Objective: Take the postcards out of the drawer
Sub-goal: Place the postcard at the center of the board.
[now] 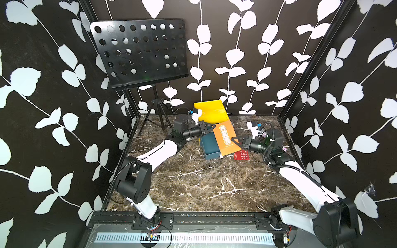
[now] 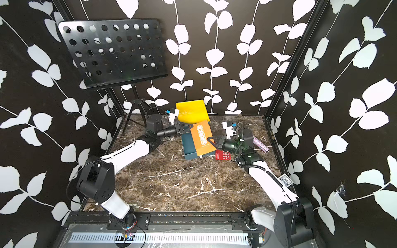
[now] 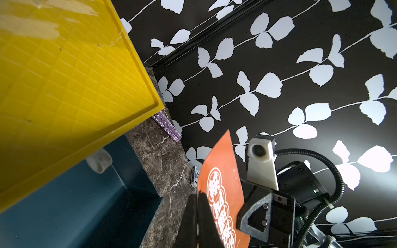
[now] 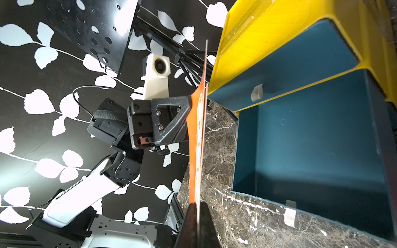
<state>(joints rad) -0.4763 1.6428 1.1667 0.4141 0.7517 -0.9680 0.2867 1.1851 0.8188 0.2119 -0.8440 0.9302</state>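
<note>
On the marble table (image 1: pixel 193 182), a yellow cabinet (image 1: pixel 211 111) stands at the back, with the teal drawer (image 1: pixel 208 148) pulled out in front. No cards are seen inside. The orange postcard (image 1: pixel 225 137) is held in the air over the drawer. The red postcard (image 1: pixel 241 155) is laid flat on the table beside it. The left gripper (image 1: pixel 212 126) and right gripper (image 1: pixel 233 140) are both clamped on opposite edges of the orange card. Judged: one grip is best released before any pull, lest the card be bent or torn.
</note>
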